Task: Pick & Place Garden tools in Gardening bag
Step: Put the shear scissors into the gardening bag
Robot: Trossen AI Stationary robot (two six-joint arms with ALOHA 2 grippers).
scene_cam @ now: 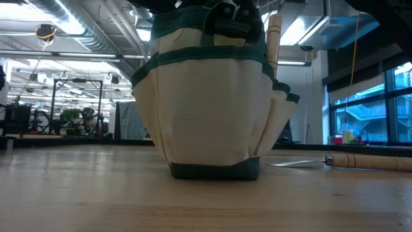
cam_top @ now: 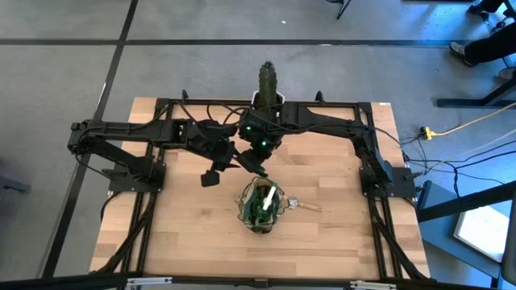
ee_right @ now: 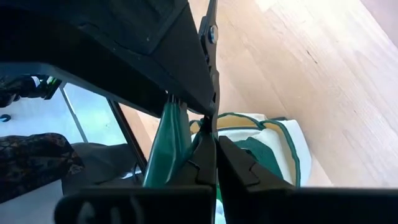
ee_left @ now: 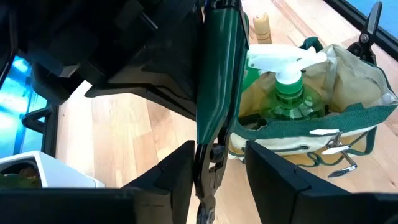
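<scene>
The gardening bag (cam_top: 260, 206) stands upright on its base at the table's middle, with the green sprayer (ee_left: 287, 87) inside and a wooden handle (scene_cam: 273, 38) sticking out of a side pocket. A wooden-handled tool (cam_top: 303, 205) lies flat on the table to the bag's right. The green-handled pruning shears (ee_left: 217, 74) hang above the table just behind the bag. My right gripper (ee_right: 214, 140) is shut on them. My left gripper (ee_left: 217, 155) is open, one finger on either side of the shears' dark lower end (ee_left: 209, 171). My right gripper pinches the shears' thin dark metal part (ee_right: 212, 81), below its screw, between its two shut fingers. The part stands edge-on in the hold and the green handle (ee_right: 163, 149) lies alongside. The shears are lifted clear of the table. Whether my left gripper touches them, I cannot tell.
A green cactus (cam_top: 268, 80) in a white pot stands at the table's far edge, behind both grippers. Bare wooden tabletop (cam_top: 185, 234) lies left of the bag and in front of it. Both arms meet over the table's centre.
</scene>
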